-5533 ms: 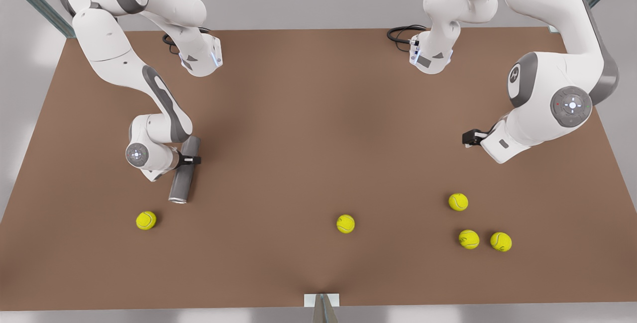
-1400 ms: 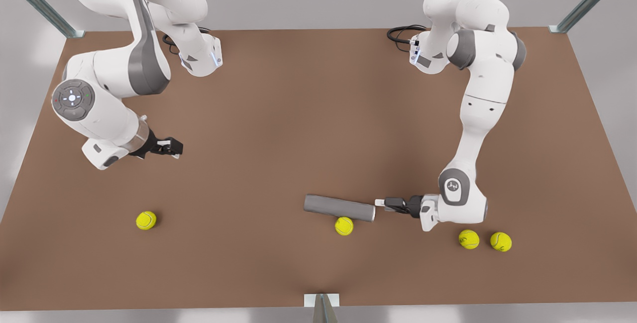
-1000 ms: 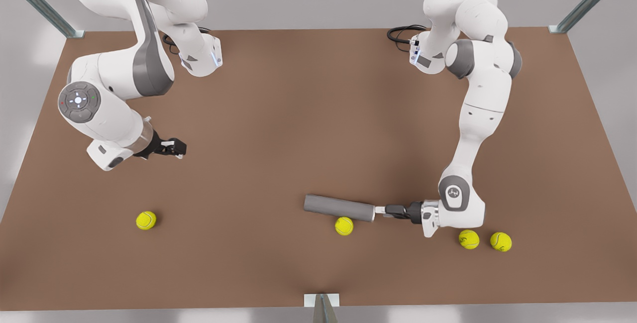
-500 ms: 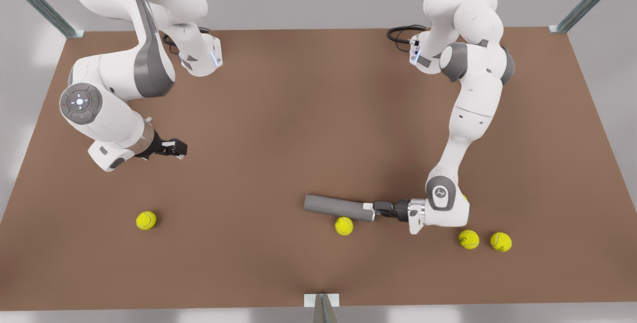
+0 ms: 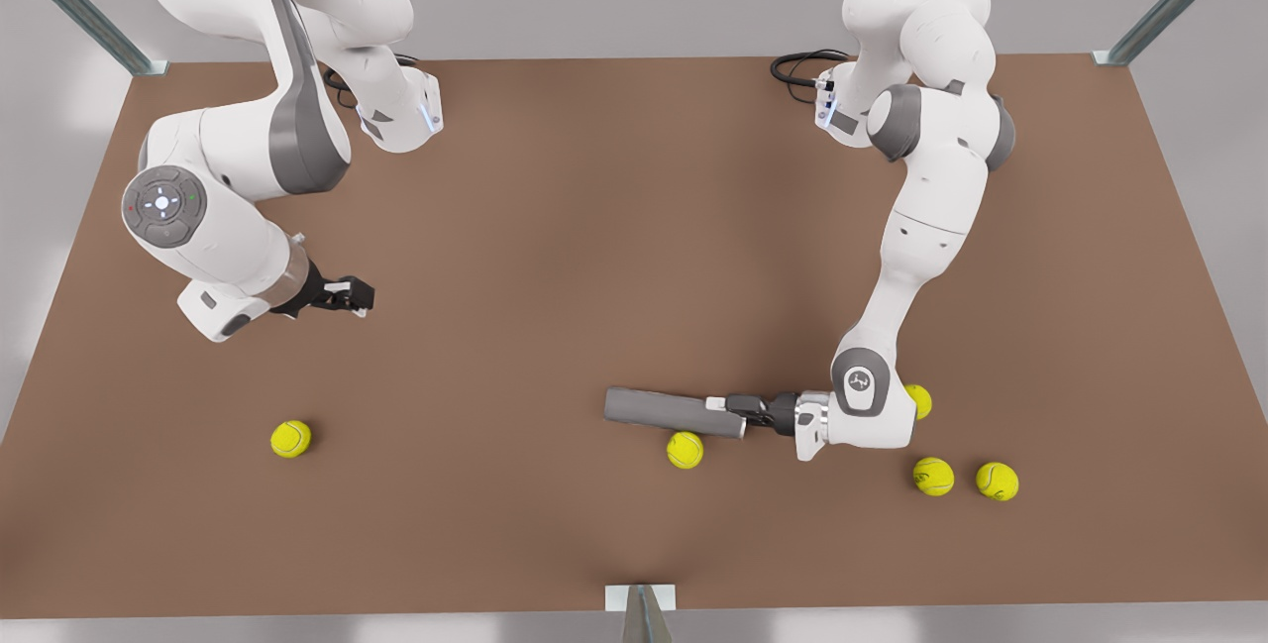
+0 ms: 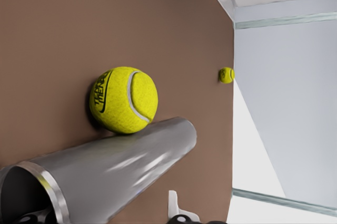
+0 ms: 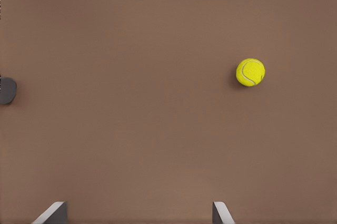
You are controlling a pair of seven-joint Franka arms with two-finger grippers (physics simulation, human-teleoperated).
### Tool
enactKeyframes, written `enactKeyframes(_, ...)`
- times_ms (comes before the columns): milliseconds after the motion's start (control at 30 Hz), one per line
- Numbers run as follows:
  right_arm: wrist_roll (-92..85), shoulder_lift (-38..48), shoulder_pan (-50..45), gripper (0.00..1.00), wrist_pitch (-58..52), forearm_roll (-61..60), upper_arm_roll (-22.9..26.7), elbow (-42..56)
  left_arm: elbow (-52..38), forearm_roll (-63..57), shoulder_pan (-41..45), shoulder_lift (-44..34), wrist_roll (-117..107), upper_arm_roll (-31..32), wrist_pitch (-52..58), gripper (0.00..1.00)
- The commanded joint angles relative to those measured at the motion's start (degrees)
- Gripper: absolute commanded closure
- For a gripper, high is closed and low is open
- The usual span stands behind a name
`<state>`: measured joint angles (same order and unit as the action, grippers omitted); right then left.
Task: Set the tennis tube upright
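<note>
Tennis tube (image 5: 674, 412) lying flat on bench (image 5: 594, 227); left hand (image 5: 726, 407) straddling its rim end (grip unclear). Right hand (image 5: 357, 298) waits apart, fingers spread, empty.

The tennis tube (image 5: 676, 413) lies on its side on the table (image 5: 594, 227), near the front edge and a little toward the front view's right of the middle, with one ball (image 5: 685, 450) touching its near side. The left end effector (image 5: 720, 407) is at the tube's end on the front view's right, one finger inside the mouth and one outside; a ball (image 5: 919, 400) sits just behind that arm and two balls (image 5: 933, 476) (image 5: 997, 481) lie side by side further right. The right end effector (image 5: 359, 298) hangs over the table's left part in the front view, well apart from the tube, with a lone ball (image 5: 290, 438) nearer the front edge.
</note>
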<state>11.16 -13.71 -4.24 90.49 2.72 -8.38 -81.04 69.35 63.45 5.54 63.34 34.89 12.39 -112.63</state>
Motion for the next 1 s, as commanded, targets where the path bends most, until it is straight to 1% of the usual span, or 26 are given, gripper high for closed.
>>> enactKeyframes(0,0.00,0.00,0.02,0.00,0.04,0.00,0.03,0.00,0.00,0.01,0.00,0.03,0.00,0.00,0.04,0.28)
enactKeyframes(67,0.00,0.00,0.02,0.00,0.04,0.00,0.03,0.00,0.00,0.01,0.00,0.03,0.00,0.00,0.04,0.32)
enactKeyframes(133,-0.09,-0.08,0.02,0.00,0.04,0.00,0.03,0.00,0.00,0.01,0.00,0.03,-0.08,0.00,-0.05,0.40)
enactKeyframes(200,0.00,-0.26,0.02,0.00,0.04,0.00,-0.06,0.00,0.00,-0.08,0.00,0.03,0.00,-0.09,-0.05,0.41)
enactKeyframes(267,-0.09,-0.26,0.02,0.00,0.04,-0.09,-0.06,0.00,0.00,-0.08,0.00,0.03,0.00,-0.09,-0.05,0.47)
enactKeyframes(333,0.00,-0.26,-0.07,0.00,0.04,0.00,-0.06,0.00,0.00,-0.08,0.00,-0.05,-0.08,-0.09,0.30,0.50)
enactKeyframes(367,0.00,-0.26,0.02,0.00,0.04,0.00,-0.06,0.00,0.00,-0.08,0.00,-0.05,-0.17,-0.09,0.39,0.54)
enactKeyframes(467,0.00,-0.26,0.02,0.00,0.04,0.00,-0.06,0.00,0.00,-0.08,0.00,-0.05,-0.26,-0.26,0.92,0.61)
enactKeyframes(600,-0.09,-0.26,0.02,0.00,0.04,0.00,-0.06,0.00,0.00,-0.17,0.00,-0.05,-0.35,-0.35,1.09,0.67)
enactKeyframes(967,0.00,-0.26,-0.25,0.00,0.04,-0.09,-0.06,0.00,-0.09,-0.34,0.00,-0.41,-0.96,-0.70,1.62,0.67)
